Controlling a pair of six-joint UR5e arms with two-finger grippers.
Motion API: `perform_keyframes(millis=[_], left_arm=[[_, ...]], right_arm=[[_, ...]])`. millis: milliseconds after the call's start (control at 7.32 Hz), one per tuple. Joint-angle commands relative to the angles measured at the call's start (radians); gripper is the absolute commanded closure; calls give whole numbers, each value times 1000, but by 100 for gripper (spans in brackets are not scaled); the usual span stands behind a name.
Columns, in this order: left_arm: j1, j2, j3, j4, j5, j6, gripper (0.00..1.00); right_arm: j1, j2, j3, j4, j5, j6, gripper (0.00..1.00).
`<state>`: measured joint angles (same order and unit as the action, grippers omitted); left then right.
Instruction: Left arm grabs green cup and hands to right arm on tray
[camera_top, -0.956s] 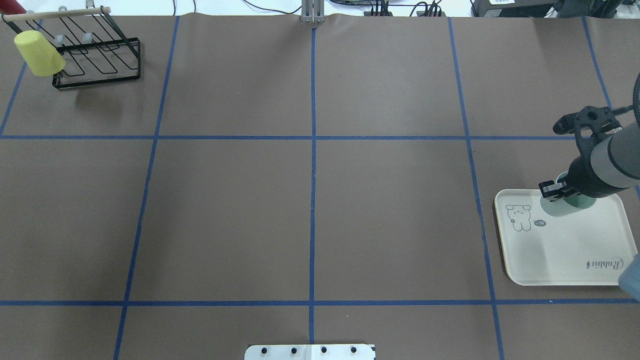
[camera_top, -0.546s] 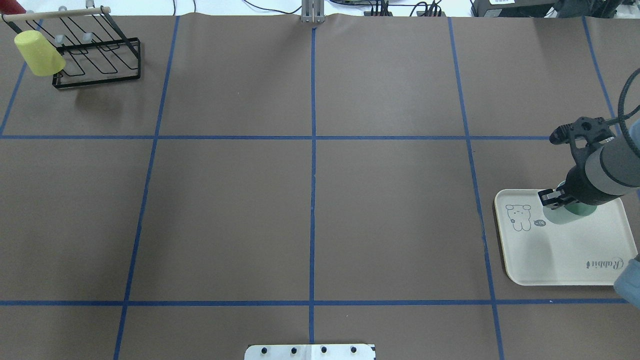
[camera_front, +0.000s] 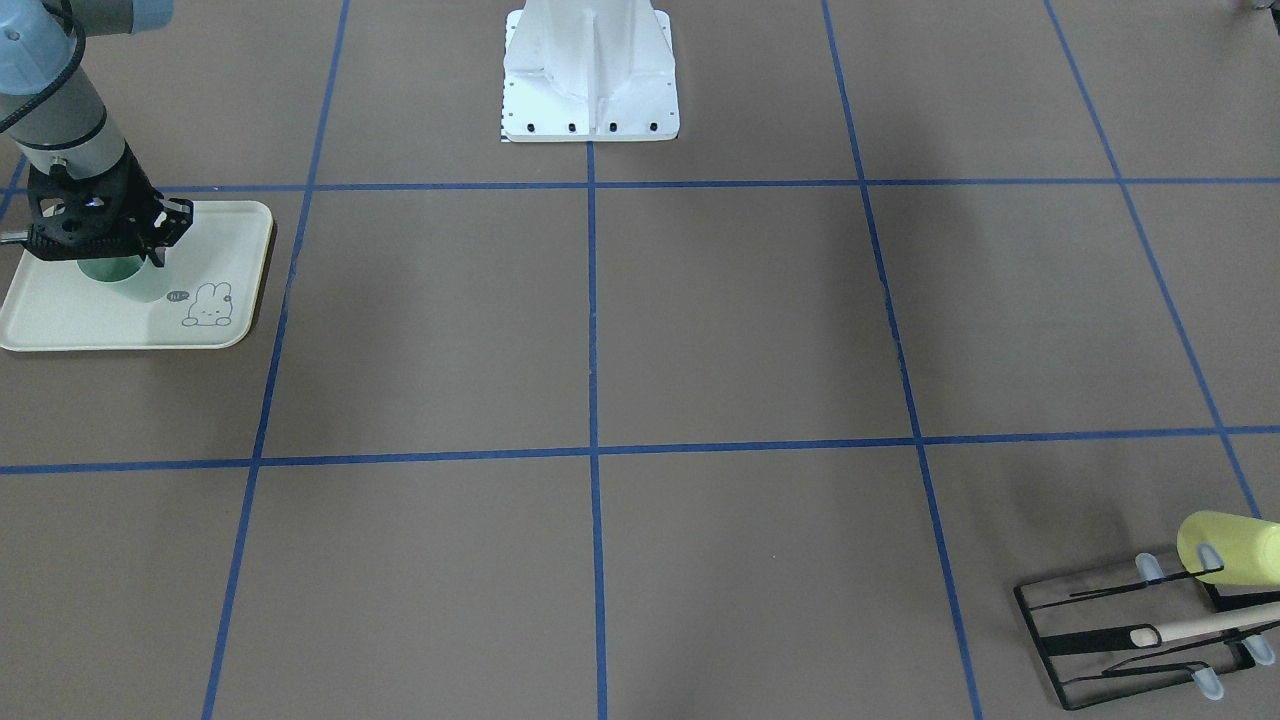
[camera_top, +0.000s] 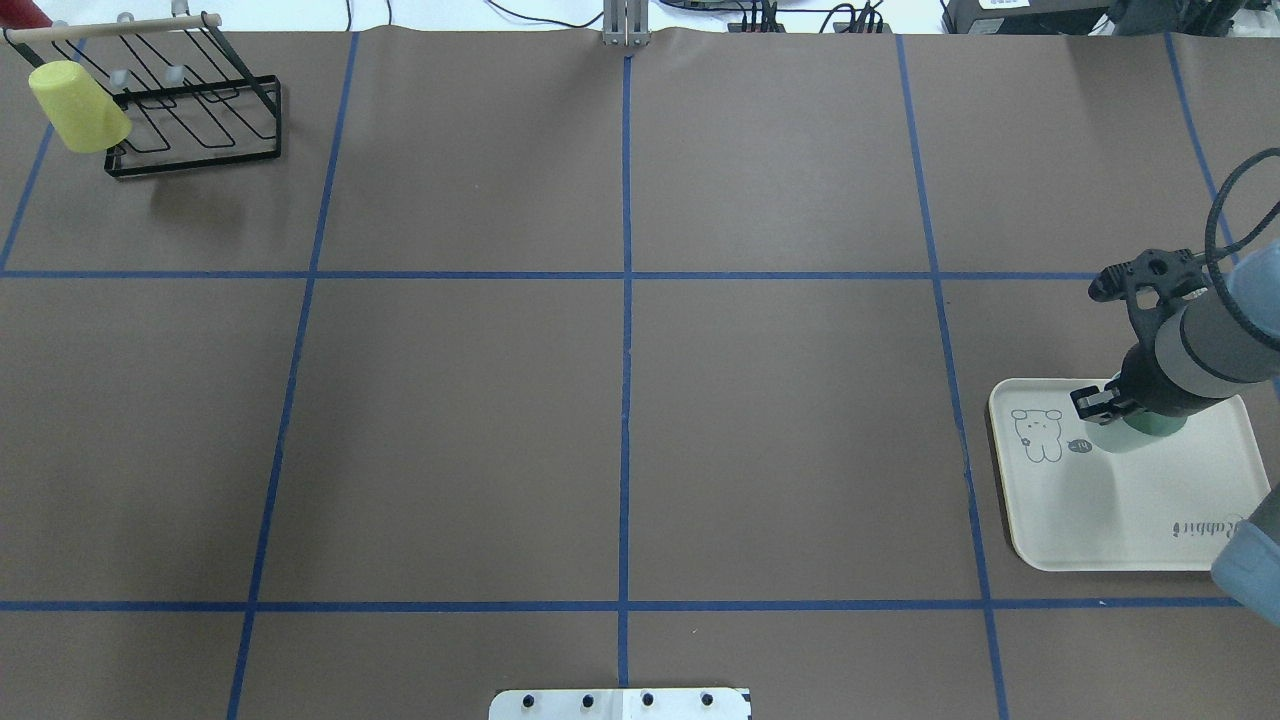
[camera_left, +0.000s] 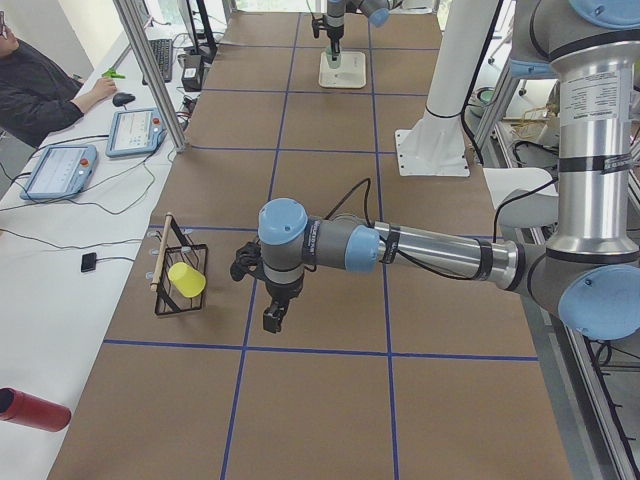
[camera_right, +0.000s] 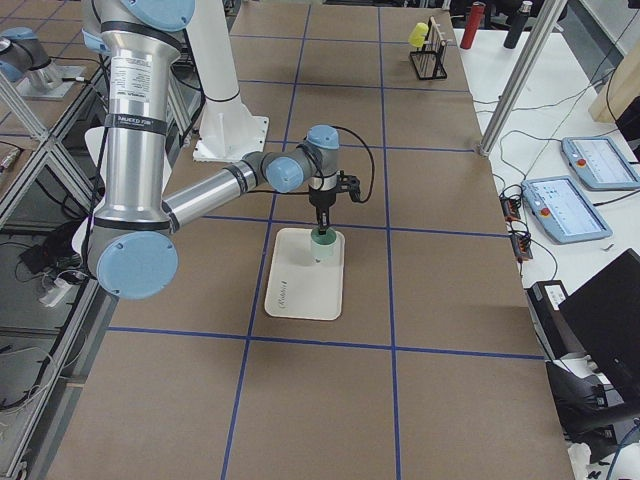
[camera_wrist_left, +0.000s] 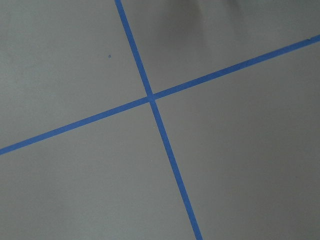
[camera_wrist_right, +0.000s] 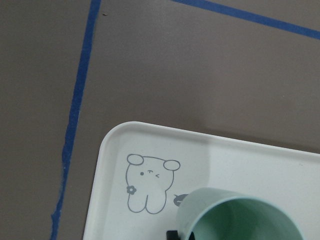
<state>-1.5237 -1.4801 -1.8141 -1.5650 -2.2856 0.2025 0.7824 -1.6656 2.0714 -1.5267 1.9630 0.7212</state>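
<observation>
The green cup (camera_top: 1125, 438) is held upright just above the far end of the tray (camera_top: 1130, 510), beside the rabbit drawing. My right gripper (camera_top: 1100, 405) comes down from above and is shut on the cup's rim; this also shows in the front view, gripper (camera_front: 100, 245), cup (camera_front: 125, 282), tray (camera_front: 100, 325). The right wrist view shows the cup's open mouth (camera_wrist_right: 240, 220) over the tray (camera_wrist_right: 150, 145). My left gripper (camera_left: 272, 320) shows only in the exterior left view, hanging empty above bare table; open or shut I cannot tell.
A yellow cup (camera_top: 78, 105) hangs on a black wire rack (camera_top: 195, 120) at the far left corner. The robot's base plate (camera_top: 620, 703) is at the near edge. Blue tape lines cross the brown table. An operator (camera_left: 40, 85) sits at the side desk.
My right gripper has moved a little toward the robot and lower over the tray, carrying the green cup with it. The yellow cup and the rack have not moved.
</observation>
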Motion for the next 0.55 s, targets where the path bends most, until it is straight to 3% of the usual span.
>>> perform_keyframes(millis=[0,273,410], left_arm=[[-1,0,-1,0,0,0,0],[0,0,1,-1,0,0,0],[0,0,1,0,0,0,0]], right_arm=[[-9,0,-23,7,-1,1,100],[-15,1,-48,20,-3,1,100],[-15,1,-81,80,-3,1,100]])
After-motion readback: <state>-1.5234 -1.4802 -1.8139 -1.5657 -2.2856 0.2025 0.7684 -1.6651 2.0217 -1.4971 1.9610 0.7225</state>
